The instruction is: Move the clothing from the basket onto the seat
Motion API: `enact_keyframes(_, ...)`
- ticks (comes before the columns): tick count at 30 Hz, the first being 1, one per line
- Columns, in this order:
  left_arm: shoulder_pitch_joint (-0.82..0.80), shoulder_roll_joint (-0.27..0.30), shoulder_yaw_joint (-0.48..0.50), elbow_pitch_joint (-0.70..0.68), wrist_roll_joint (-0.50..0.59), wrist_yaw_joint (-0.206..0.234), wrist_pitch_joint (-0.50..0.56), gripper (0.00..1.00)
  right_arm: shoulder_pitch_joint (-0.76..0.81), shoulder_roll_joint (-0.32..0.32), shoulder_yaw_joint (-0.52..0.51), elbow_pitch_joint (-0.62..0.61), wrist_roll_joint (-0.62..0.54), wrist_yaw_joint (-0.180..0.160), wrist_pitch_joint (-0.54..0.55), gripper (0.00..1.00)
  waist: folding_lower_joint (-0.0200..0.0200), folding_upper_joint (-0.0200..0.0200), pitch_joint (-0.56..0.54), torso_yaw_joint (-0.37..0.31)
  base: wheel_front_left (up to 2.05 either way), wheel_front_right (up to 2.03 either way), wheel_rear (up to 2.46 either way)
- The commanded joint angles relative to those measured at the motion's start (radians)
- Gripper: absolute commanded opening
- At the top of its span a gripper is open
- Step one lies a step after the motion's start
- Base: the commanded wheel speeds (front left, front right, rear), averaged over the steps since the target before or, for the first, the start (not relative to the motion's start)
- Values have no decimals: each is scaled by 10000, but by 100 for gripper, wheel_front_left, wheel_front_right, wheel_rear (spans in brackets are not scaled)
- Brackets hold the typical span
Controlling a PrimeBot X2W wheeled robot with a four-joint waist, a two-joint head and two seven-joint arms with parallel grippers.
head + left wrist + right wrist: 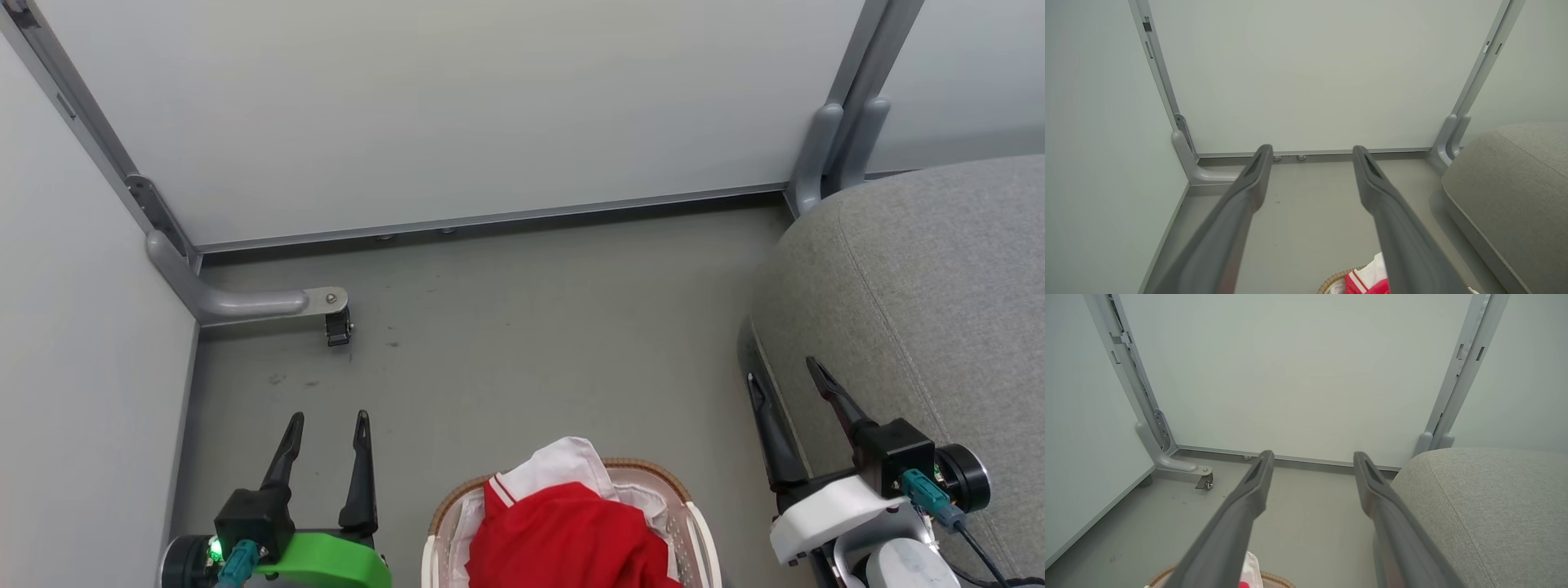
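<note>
Centrally, at the near edge of the scene, the basket is seen standing on the grey floor. The clothing is heaped inside it and rises above the woven rim. A white collar is turned towards the far side, and the white liner cloth is exposed just to the right of the red fabric. The seat is found at the right, apart from the basket, and its visible upholstery lies bare.

The left gripper is held to the left of the basket. The right gripper is held to the basket's right, close beside the seat's left edge. Both pincers are spread wide and nothing is held by either, so the transfer is judged not yet begun.

Several faults may be expected from here:
- Should the liner be pinched together with a shirt, the light basket would probably be lifted or tipped.
- Should only a thin fold be caught, the soft fabric could slip out and be dropped on the floor.
- Because the right fingers are so near the upholstery, the seat's edge could be struck if that arm is swung carelessly.
</note>
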Motion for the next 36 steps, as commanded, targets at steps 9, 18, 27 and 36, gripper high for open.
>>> enact_keyframes(9, 91, 62, -20, 63, -90, -32, -11, 100, -6, -56, -24, -62, 26, 1, -49, 100, 0, 0, 29, -6, 0, 0, 0)
enact_keyframes(18, -73, 61, -370, 182, -108, -104, -11, 100, -102, -56, -60, -149, 25, 1, -49, 100, 0, 0, 157, -8, 0, 0, 0)
enact_keyframes(27, -606, 58, -1447, 503, -140, -294, -9, 100, -490, -57, -211, -494, 43, 1, -48, 100, 0, 0, 1004, -298, 0, 0, 0)
enact_keyframes(36, -2029, 59, -2687, 1461, 430, -510, -7, 100, -1532, -52, -817, -933, 108, -3, -44, 100, 0, 0, 3203, -822, 0, 0, 0)
